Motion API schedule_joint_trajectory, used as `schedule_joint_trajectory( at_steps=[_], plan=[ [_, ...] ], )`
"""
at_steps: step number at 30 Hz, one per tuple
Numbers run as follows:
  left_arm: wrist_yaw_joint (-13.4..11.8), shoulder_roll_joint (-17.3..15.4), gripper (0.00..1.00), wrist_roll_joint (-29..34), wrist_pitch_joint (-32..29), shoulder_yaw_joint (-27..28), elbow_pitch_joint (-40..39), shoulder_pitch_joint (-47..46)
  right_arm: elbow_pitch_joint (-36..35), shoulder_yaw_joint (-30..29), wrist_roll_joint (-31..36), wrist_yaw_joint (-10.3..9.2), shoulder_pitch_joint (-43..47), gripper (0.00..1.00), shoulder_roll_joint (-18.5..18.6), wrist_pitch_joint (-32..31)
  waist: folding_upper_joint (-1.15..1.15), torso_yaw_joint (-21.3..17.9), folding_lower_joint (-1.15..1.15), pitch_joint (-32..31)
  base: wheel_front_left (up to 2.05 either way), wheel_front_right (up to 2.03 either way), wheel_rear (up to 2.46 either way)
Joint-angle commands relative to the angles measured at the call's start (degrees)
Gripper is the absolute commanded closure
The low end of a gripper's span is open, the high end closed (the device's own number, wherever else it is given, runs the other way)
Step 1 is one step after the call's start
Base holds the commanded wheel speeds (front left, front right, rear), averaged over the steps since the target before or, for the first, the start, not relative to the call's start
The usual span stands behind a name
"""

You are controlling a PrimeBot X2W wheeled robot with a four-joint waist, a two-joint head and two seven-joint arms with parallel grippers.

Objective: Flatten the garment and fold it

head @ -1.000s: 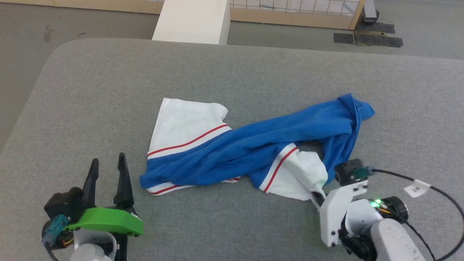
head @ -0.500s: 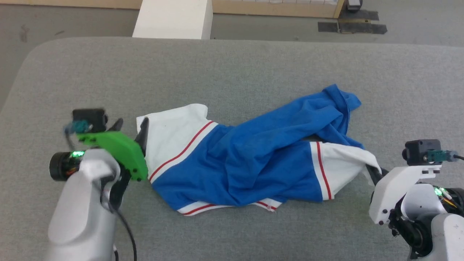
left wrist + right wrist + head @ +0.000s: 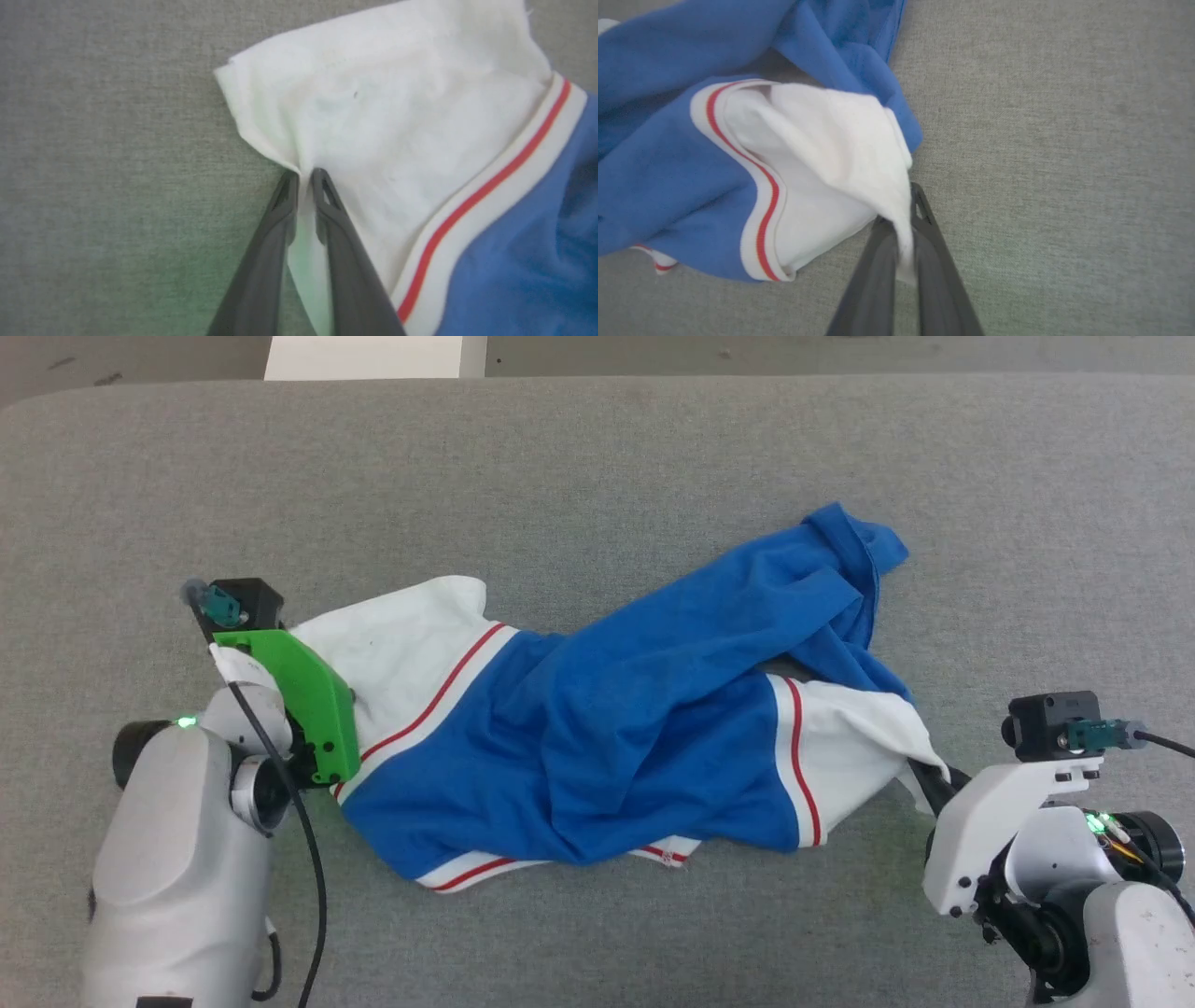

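Shirt (image 3: 635, 728): crumpled blue heap on the counter (image 3: 597, 476).
Left pincer (image 3: 303, 173): nipped shut on the shirt's white edge.
Right pincer (image 3: 900, 207): clamps the shirt's opposite white edge, likely to stretch it flat.

Left tool (image 3: 304, 173) with green bracket (image 3: 313, 705), right tool (image 3: 899, 205) with white bracket (image 3: 980, 821), black cables (image 3: 321, 896)

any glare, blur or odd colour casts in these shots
Head view: even soft light, sharp, faint shadows under the garment. Left wrist view: its white sleeve washed out, with a greenish cast beside the left gripper. Right wrist view: slightly soft, other sleeve bright.
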State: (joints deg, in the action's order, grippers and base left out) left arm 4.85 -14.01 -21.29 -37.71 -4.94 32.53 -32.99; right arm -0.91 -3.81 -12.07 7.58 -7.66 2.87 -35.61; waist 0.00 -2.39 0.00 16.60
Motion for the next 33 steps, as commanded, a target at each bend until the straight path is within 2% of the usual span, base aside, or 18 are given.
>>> schedule_joint_trajectory(
  at_steps=[1, 6, 13, 18, 27, 28, 33],
  plan=[
    [0.6, 1.9, 1.00, -1.5, -0.7, -1.0, 1.6, 2.3, 0.4, -0.2, 0.2, -0.09, -0.9, 1.00, 0.0, 0.6, 0.00, 0.3, 0.00, -0.3, 0.00, 0.00, 0.00],
    [1.0, 3.6, 1.00, -6.3, 5.8, 3.0, -0.7, 3.3, 1.4, -1.7, -2.9, -0.09, -1.2, 1.00, 0.0, 2.3, 0.00, 1.2, 0.00, -2.8, 0.00, 0.00, 0.00],
    [1.9, 7.8, 1.00, -18.2, 14.1, 11.1, -7.9, 0.8, 0.7, -7.5, -20.2, -0.09, -3.5, 1.00, 0.0, 4.3, 0.00, 2.6, 0.00, -8.8, 0.00, 0.00, 0.00],
    [1.8, 8.2, 1.00, -21.0, 17.7, 13.3, -14.8, -4.6, -3.0, -11.9, -28.7, -0.09, -10.2, 1.00, 0.0, 2.2, 0.00, 2.7, 0.00, -12.6, 0.00, 0.00, 0.00],
    [-0.5, 7.2, 1.00, -19.6, 21.3, 13.8, -20.7, -18.1, -5.9, -19.3, -31.5, -0.09, -27.8, 1.00, 0.0, -5.2, 0.00, 2.4, 0.00, -17.4, 0.00, 0.00, 0.00],
    [-1.5, 6.3, 1.00, -18.4, 20.9, 13.2, -20.9, -20.8, -4.7, -20.8, -30.8, -0.09, -32.8, 1.00, 0.0, -6.7, 0.00, 2.4, 0.00, -18.0, 0.00, 0.00, 0.00],
    [-3.2, 4.6, 1.00, -16.3, 19.8, 12.6, -19.7, -22.4, -2.5, -23.3, -28.7, -0.09, -38.4, 1.00, 0.0, -8.6, 0.00, 2.4, 0.00, -18.0, 0.00, 0.00, 0.00]
  ],
)
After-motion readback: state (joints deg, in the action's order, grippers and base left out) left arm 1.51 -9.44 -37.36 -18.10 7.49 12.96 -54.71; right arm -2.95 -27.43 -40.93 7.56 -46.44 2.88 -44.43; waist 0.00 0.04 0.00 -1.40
